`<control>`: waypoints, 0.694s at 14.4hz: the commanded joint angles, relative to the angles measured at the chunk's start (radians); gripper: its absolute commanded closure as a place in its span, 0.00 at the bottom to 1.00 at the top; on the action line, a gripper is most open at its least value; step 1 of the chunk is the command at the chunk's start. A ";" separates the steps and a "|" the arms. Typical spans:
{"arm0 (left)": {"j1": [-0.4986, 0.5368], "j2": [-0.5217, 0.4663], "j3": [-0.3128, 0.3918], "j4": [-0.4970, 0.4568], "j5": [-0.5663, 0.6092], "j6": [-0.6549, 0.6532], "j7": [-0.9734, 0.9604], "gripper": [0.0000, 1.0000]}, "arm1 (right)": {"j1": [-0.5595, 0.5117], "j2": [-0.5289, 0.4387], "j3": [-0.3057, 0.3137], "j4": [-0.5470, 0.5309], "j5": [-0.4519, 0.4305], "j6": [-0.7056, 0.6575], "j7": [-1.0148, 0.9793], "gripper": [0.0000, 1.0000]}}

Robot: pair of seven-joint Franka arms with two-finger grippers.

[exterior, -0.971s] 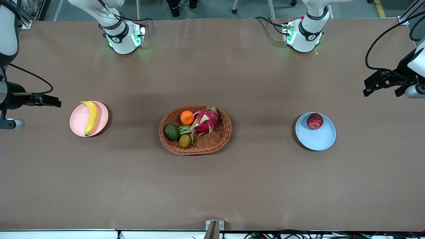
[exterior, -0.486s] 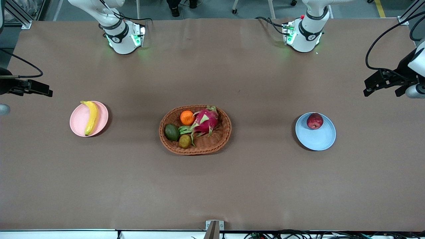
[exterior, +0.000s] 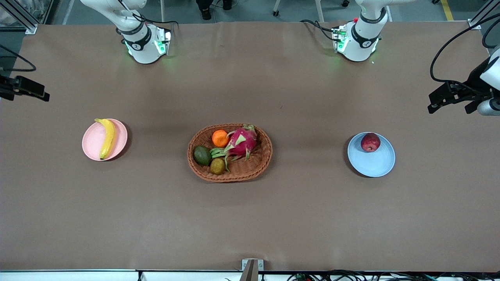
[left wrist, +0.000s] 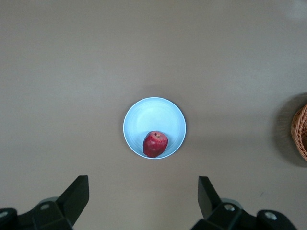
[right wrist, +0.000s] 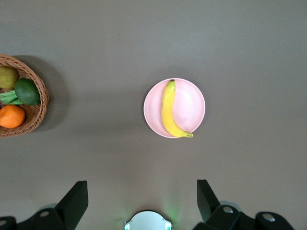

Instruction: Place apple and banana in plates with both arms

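Observation:
The banana (exterior: 105, 138) lies in the pale pink plate (exterior: 91, 143) toward the right arm's end of the table. The apple (exterior: 370, 142) sits in the light blue plate (exterior: 374, 162) toward the left arm's end, near the rim. My right gripper (exterior: 39, 93) is open and empty, high over the table's end, apart from the pink plate. My left gripper (exterior: 434, 104) is open and empty, high over the other end. The right wrist view shows the banana (right wrist: 170, 109) in the pink plate (right wrist: 193, 104) past my right gripper (right wrist: 142, 199). The left wrist view shows the apple (left wrist: 155, 143) in the blue plate (left wrist: 153, 117) past my left gripper (left wrist: 142, 196).
A brown wicker basket (exterior: 258, 164) stands mid-table between the plates, holding a dragon fruit (exterior: 242, 142), an orange (exterior: 220, 138), an avocado (exterior: 202, 155) and one brownish fruit. The arm bases (exterior: 145, 45) stand along the table's edge farthest from the front camera.
My right gripper has drawn up and away from the pink plate, toward the table's end. My left arm, the fruits and the plates have not moved.

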 commanded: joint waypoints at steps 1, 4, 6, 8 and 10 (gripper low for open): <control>0.006 -0.007 0.000 0.005 -0.018 -0.011 0.007 0.00 | -0.015 -0.080 0.010 -0.117 0.018 0.053 -0.010 0.00; 0.006 -0.007 0.000 0.005 -0.018 -0.012 0.007 0.00 | -0.011 -0.101 0.007 -0.151 0.020 0.079 -0.008 0.00; 0.006 -0.007 0.000 0.005 -0.018 -0.012 0.007 0.00 | -0.003 -0.148 0.007 -0.203 0.021 0.111 -0.008 0.00; 0.006 -0.007 0.000 0.005 -0.018 -0.012 0.007 0.00 | 0.027 -0.184 0.005 -0.236 0.020 0.125 -0.010 0.00; 0.006 -0.007 0.000 0.005 -0.018 -0.012 0.007 0.00 | 0.034 -0.182 0.005 -0.235 0.020 0.125 -0.008 0.00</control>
